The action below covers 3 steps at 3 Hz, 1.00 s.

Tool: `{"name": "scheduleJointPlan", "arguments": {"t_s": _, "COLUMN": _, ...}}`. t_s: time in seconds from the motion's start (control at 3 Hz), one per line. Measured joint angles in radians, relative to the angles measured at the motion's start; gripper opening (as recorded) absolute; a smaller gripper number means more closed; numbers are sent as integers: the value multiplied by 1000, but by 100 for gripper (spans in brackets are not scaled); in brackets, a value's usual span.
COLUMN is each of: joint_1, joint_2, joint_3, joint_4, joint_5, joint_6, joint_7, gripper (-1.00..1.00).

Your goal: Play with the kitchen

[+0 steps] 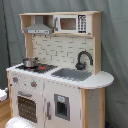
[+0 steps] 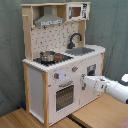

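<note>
Right ahead of the gripper (image 2: 86,83) in the second exterior view stands the toy kitchen (image 2: 50,95), white w/ light-wood trim, on a wood floor (image 2: 95,112). Arm (image 2: 112,89) comes in from the second exterior view's right, tip at the lower cabinet front beside the oven door (image 2: 65,96). Jaws: can't tell if spread or closed. Above them: grey sink (image 2: 82,51), black faucet (image 2: 75,39), small pot (image 2: 48,56) on the stovetop.
</note>
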Motion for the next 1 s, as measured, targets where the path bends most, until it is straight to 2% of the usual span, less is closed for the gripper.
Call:
{"name": "scheduleJointPlan", "arguments": {"t_s": 0.33, "joint_1": 54, "joint_2": -1, "joint_3": -9, "joint_4": -71, "joint_5": 0, "joint_6": -12, "joint_7": 48, "gripper": 100}}
{"name": "scheduleJointPlan", "arguments": {"t_s": 0.67, "joint_1": 91, "joint_2": -3, "joint_3": -17, "joint_4": -126, "joint_5": 0, "joint_6": -15, "joint_7": 134, "gripper": 100}}
{"name": "scheduleJointPlan", "arguments": {"t_s": 1.0, "joint_1": 84, "joint_2": -2, "joint_3": -29, "joint_4": -152, "joint_5": 0, "joint_6": 17, "joint_7": 231, "gripper": 100}}
